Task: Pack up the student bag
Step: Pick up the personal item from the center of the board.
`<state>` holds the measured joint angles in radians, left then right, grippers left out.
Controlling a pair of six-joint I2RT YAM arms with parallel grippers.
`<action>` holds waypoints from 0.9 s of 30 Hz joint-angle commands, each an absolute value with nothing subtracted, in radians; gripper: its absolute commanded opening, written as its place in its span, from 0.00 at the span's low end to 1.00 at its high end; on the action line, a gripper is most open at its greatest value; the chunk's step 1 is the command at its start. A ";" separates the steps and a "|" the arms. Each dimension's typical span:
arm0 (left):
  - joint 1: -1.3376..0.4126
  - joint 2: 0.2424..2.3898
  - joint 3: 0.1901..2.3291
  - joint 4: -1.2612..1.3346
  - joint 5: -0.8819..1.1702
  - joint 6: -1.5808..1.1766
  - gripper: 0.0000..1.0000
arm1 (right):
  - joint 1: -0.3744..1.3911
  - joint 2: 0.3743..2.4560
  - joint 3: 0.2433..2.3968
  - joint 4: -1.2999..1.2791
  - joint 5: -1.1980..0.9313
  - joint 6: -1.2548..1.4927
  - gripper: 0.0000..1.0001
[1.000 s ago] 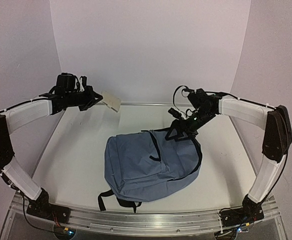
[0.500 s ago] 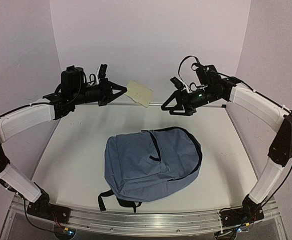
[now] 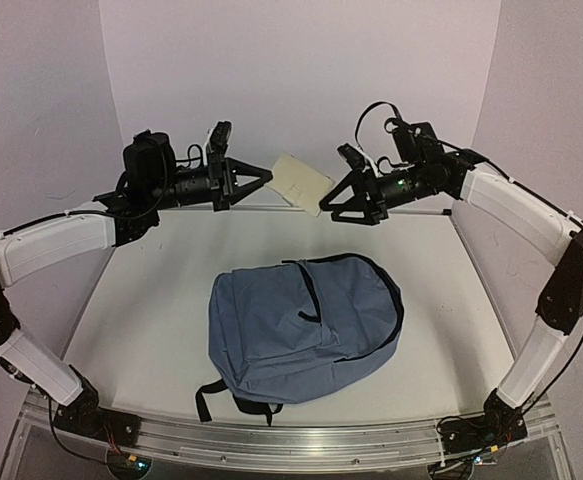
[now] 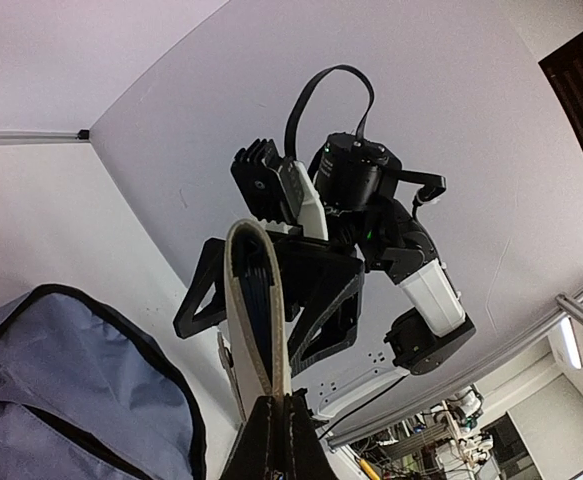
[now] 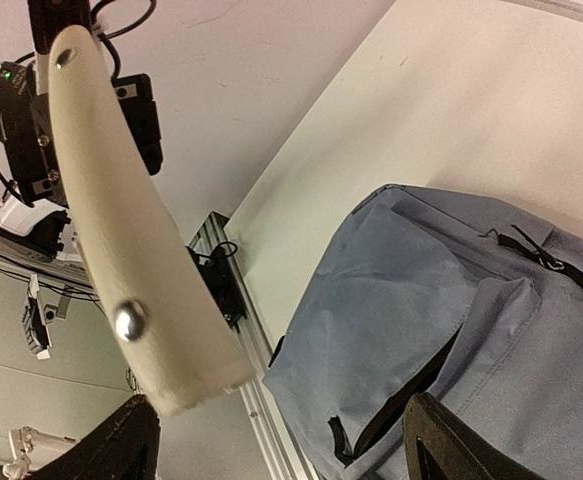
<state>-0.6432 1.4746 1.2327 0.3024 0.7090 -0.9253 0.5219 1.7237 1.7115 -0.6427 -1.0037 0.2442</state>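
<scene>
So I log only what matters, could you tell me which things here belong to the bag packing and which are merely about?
Job: slate-blue backpack; cream studded case, held in the left pincer; open right pincer beside it.
Merely about: white table; aluminium rail.

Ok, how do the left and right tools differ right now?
The left tool is shut on one end of the flat cream pouch; the right tool is open around the pouch's other end, not closed on it. The left tool points rightward, the right tool leftward. Both hang raised, higher than the slate-blue fabric backpack.
</scene>
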 commanded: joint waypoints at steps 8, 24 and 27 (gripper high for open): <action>-0.652 1.515 1.220 0.428 0.748 -0.975 0.00 | 0.548 1.679 1.767 -0.535 -1.101 0.307 0.43; -0.623 1.443 1.242 -0.076 0.498 -0.847 0.82 | 0.561 1.555 1.753 -0.768 -0.611 -0.279 0.00; -0.616 1.456 1.247 -0.117 0.526 -0.875 0.87 | 0.599 1.486 1.663 -0.766 -0.395 -0.466 0.00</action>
